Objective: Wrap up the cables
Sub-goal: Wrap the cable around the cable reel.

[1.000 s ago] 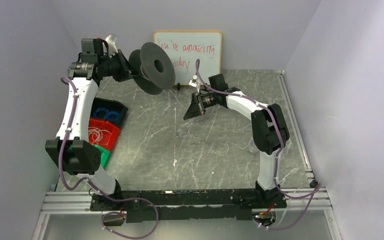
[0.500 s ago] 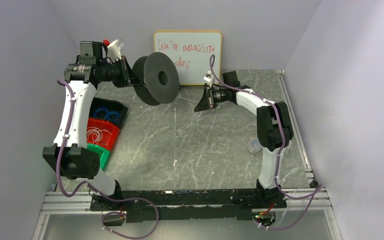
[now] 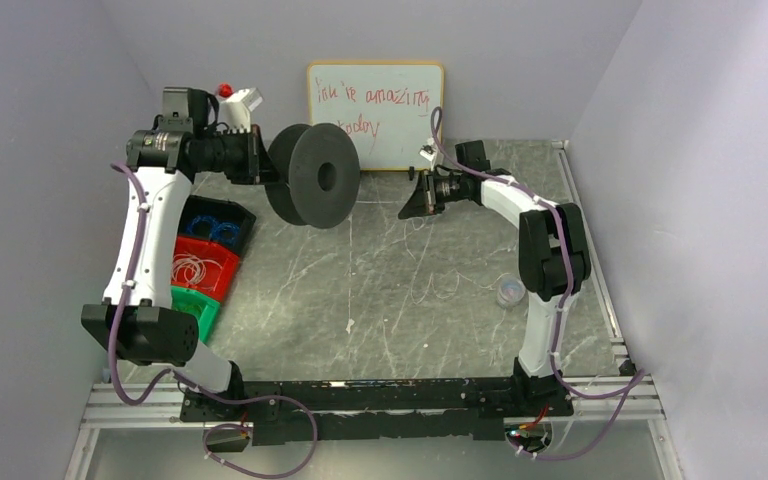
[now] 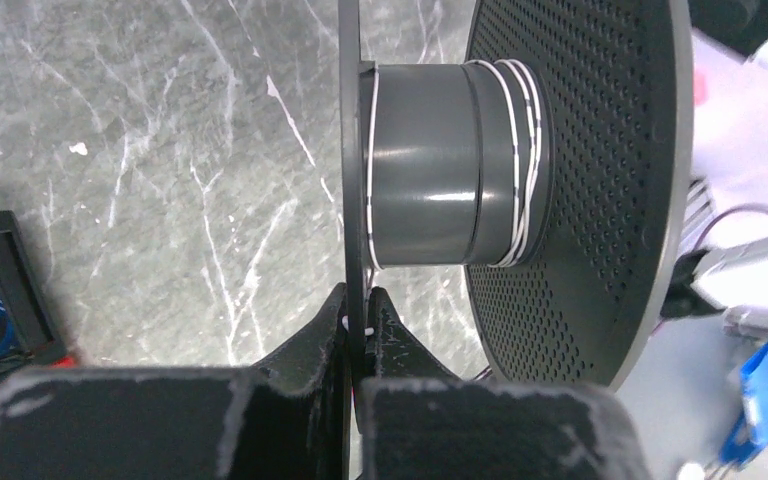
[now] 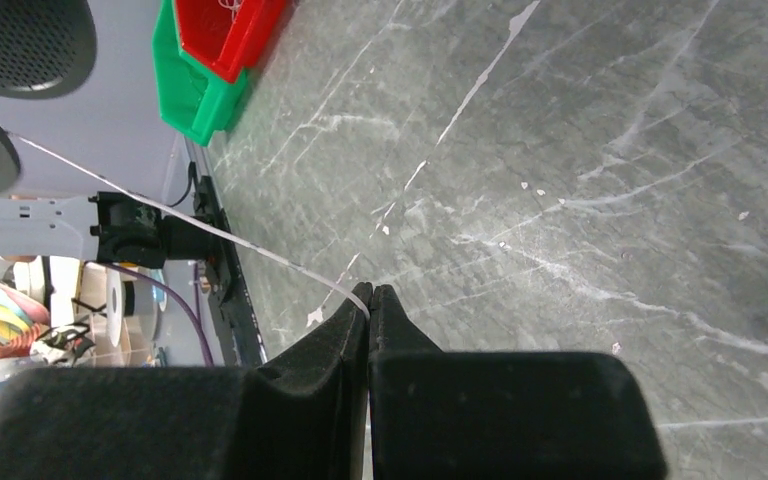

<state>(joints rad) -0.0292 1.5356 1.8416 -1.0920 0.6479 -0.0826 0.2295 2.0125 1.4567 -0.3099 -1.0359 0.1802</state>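
Top view: the spool (image 3: 315, 178) is held above the counter (image 3: 360, 285) by the left gripper (image 3: 263, 165), its axis lying left-right. The right gripper (image 3: 407, 208) hangs just right of it.

Left wrist: the left gripper is clamped on the near flange. A few turns of cable (image 4: 520, 150) are seen wound on the hub.

Right wrist: the right gripper is pinched on the cable, which runs taut up-left toward the spool, so the feed falls to the right arm.

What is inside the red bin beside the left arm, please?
Loose whitish cable coils lie in the red bin; its far end is covered by the dark bin holding blue coils.
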